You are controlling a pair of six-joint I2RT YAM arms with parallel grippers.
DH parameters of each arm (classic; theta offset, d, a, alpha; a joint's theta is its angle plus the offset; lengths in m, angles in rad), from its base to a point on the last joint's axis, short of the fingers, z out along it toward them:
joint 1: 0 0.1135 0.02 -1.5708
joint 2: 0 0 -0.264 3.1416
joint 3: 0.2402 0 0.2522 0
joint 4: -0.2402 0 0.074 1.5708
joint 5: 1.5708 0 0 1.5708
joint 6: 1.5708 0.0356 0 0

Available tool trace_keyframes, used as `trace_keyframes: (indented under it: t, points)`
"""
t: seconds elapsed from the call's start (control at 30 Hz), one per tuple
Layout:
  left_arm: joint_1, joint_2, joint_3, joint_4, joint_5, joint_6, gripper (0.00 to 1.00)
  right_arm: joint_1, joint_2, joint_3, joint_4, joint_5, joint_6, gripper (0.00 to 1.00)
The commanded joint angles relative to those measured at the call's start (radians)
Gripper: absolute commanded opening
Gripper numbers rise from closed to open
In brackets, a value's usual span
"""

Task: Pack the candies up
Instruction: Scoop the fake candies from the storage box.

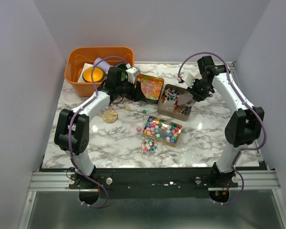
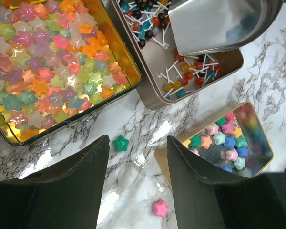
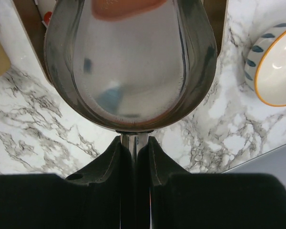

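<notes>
Pink, orange and green pastel candies [image 2: 52, 62]: you see these stars filling the gold-lined tin [image 2: 125, 56], which sits toward the far edge of the table [image 1: 205, 143], left of centre.
Lollipop candies [image 2: 181, 71]: red, blue and dark heads on white sticks lie in the brown tin [image 2: 155, 78], just right of the gold-lined tin.
Bright candies [image 2: 224, 138]: these stars partly cover the floor of the third tin [image 2: 250, 164], near the table's middle. A small round cup [image 1: 143, 147] toward the near edge holds more.
Loose candies: a green star [image 2: 120, 143] and a pink star [image 2: 159, 208] lie on bare marble between the tins.
Left gripper [image 2: 138, 143]: your fingers stand spread and hold nothing. In the wrist view the green star lies between them, closer to the left finger.
Right gripper [image 3: 134, 143]: your fingers are pinched on the thin handle of the metal scoop [image 3: 131, 62].
Scoop position: its mouth hangs over the brown tin.
Bowl [image 3: 274, 67]: white with blue leaves and an orange rim, it sits beside the scoop.
Gold round lid [image 1: 110, 116]: it lies flat on the marble toward the left edge.
Orange bin [image 1: 78, 88]: it stands at the far left corner.
</notes>
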State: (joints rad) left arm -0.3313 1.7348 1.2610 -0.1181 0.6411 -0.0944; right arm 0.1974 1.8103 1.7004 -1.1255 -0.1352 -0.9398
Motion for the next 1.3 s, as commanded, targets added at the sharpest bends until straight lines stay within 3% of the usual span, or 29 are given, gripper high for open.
trace_keyframes:
  t: [0.0,0.4,0.93,1.27]
  points:
    - [0.002,0.029,0.041,-0.032,-0.003,0.002,0.62,-0.003,0.073,0.002,0.023,0.011,0.061,0.01]
    - [0.002,0.094,0.110,-0.127,-0.004,0.031,0.62,-0.009,0.165,-0.010,0.122,-0.032,0.139,0.01]
    - [0.000,0.204,0.247,-0.256,0.006,0.067,0.62,-0.018,0.095,-0.312,0.579,-0.181,0.187,0.01]
    - [-0.014,0.224,0.256,-0.247,0.000,0.050,0.62,0.007,0.195,-0.101,0.412,-0.158,0.113,0.01]
